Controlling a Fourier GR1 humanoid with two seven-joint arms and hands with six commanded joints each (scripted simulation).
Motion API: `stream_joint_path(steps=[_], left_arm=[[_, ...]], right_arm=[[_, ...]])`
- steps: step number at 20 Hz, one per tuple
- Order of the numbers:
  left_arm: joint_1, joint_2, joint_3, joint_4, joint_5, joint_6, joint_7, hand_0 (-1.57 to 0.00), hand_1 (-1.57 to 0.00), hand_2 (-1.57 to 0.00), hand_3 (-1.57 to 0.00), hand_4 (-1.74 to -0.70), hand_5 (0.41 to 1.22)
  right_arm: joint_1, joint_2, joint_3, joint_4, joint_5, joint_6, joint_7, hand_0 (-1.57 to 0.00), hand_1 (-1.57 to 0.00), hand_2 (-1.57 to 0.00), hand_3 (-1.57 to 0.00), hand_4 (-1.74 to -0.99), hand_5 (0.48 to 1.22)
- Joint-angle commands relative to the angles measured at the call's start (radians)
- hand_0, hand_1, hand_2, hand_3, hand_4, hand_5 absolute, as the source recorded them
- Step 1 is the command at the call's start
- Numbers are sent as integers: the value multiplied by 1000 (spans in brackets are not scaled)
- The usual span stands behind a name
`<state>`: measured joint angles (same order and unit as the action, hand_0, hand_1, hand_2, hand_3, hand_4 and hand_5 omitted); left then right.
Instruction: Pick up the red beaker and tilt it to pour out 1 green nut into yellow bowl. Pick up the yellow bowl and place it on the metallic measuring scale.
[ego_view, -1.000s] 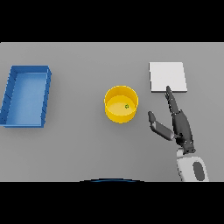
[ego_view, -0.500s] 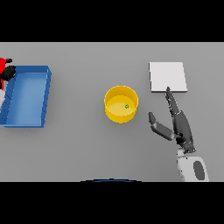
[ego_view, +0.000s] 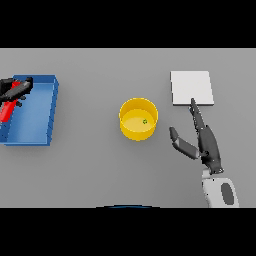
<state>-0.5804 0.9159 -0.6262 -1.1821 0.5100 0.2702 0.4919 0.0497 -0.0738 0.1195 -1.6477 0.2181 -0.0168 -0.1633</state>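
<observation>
Now your left hand (ego_view: 16, 90) grips the red beaker (ego_view: 6, 111) over the blue tray (ego_view: 47, 107); your right hand (ego_view: 202, 142) lies flat, fingers loose, right of the yellow bowl (ego_view: 138, 119).

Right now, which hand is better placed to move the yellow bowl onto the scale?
Right. The right hand lies open just right of the yellow bowl, below the scale. The left hand is far off, holding the red beaker over the blue tray.

The desk (ego_view: 100, 175) is plain grey, and on it stand a bright yellow bowl (ego_view: 131, 131) holding a small green nut (ego_view: 145, 121), a blue tray (ego_view: 42, 135) and a pale, whitish-grey scale (ego_view: 192, 88). The right hand (ego_view: 207, 146) is dark grey on a white and grey arm (ego_view: 219, 192). The left hand (ego_view: 16, 89), also dark, shows against the red beaker (ego_view: 6, 111).
</observation>
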Motion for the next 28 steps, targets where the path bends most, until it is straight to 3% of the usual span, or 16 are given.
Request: stream_joint_path(steps=[1, 3, 6, 10, 12, 15, 16, 18, 20, 25, 28], left_arm=[[1, 2, -7, 3, -2, -18, 4, -641, -565, -536, -452, -823, 667], [-14, 15, -40, 15, -47, -42, 17, -410, -361, -343, -289, -762, 651], [-37, -10, -48, 65, -78, -28, 9, -209, -184, -175, -147, -729, 647], [-52, -26, -53, 79, -106, 9, -10, -85, -75, -71, -60, -705, 653], [-39, -34, -41, 75, -106, 40, -57, -54, -48, -45, -38, -711, 663], [-43, -37, -33, 73, -106, 54, -73, -27, -24, -23, -19, -713, 685], [-38, -32, -34, 64, -107, 61, -69, -22, -19, -18, -15, -710, 689], [-41, -41, -26, 68, -99, 61, -88, -13, -12, -11, -9, -719, 676], [-24, -41, -23, 59, -90, 63, -106, -8, -7, -7, -6, -720, 667], [-25, -35, -20, 60, -83, 48, -108, -2, -2, -2, -1, -712, 672], [-30, -42, -18, 53, -74, 49, -103, -1, 0, 0, 0, -714, 682]], right_arm=[[-6, -2, 0, 4, 3, -1, -6, 1, 1, 1, 1, -1151, 677], [2, -8, 0, -8, -9, 13, -18, 1, 1, 1, 1, -1145, 685], [12, -10, 5, -12, 4, 8, -10, 1, 1, 1, 1, -1160, 688], [4, -13, 4, -18, 14, 1, 18, 1, 1, 1, 1, -1178, 679], [-3, -21, 26, -12, 71, -15, 45, 1, 1, 1, 1, -1163, 677], [-24, -70, 67, -23, 109, 42, 11, 1, 1, 1, 1, -1137, 717], [-49, -104, 84, -29, 127, 78, 9, 1, 1, 1, 1, -1153, 728], [-124, -171, 127, -7, 218, 122, 72, 1, 1, 1, 1, -1190, 716], [-212, -235, 189, 29, 322, 170, 94, 1, 1, 1, 1, -1216, 704], [-388, -350, 341, 113, 517, 263, -6, 1, 1, 1, 1, -1228, 703], [-481, -364, 405, 171, 574, 320, -30, 1, 1, 1, 1, -1213, 705]])
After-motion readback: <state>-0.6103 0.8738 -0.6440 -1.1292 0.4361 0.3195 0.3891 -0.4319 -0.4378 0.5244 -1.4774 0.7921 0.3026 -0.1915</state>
